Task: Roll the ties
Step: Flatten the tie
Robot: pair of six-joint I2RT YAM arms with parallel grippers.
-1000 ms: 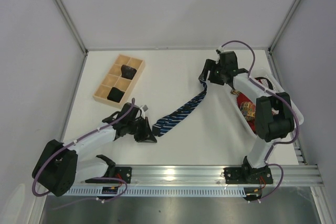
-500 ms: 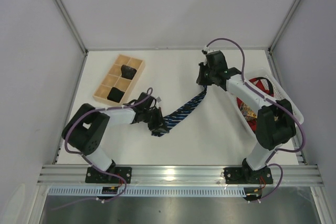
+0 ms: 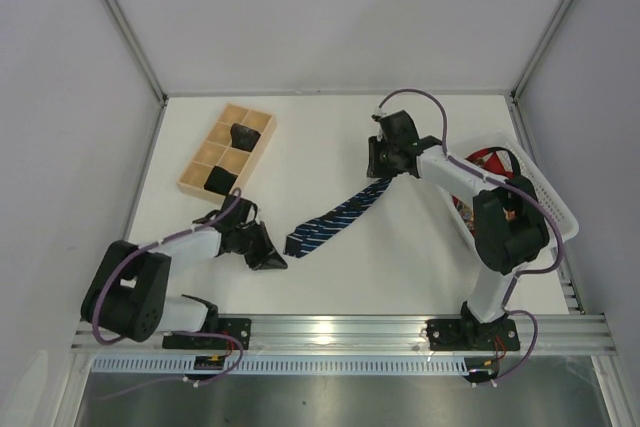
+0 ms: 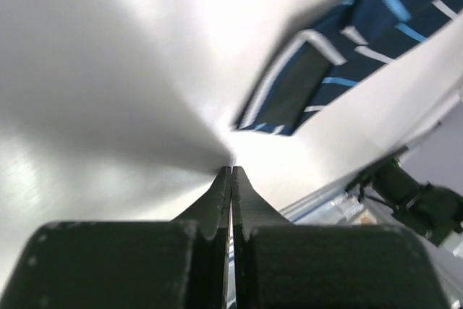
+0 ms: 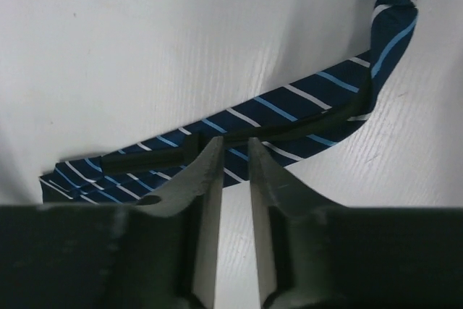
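A navy tie (image 3: 340, 215) with thin pale stripes lies flat in a diagonal across the table, wide end near the front. My left gripper (image 3: 273, 258) is shut and empty, just left of that wide end and apart from it. In the left wrist view the tie (image 4: 354, 48) lies ahead and to the right of the closed fingertips (image 4: 231, 169). My right gripper (image 3: 377, 169) stands over the narrow end. Its jaws (image 5: 233, 142) stand a little apart with the tie's striped fabric showing between them. Two dark rolled ties (image 3: 243, 134) (image 3: 220, 180) sit in a wooden tray.
The wooden compartment tray (image 3: 213, 143) stands at the back left. A white basket (image 3: 548, 197) at the right edge holds red (image 3: 487, 157) and gold-patterned fabric (image 3: 470, 209). An aluminium rail (image 3: 340, 329) runs along the front edge.
My left gripper has let go of the tie's wide end and drawn back to the left. The right gripper has come down and left, and its jaws have nearly closed.
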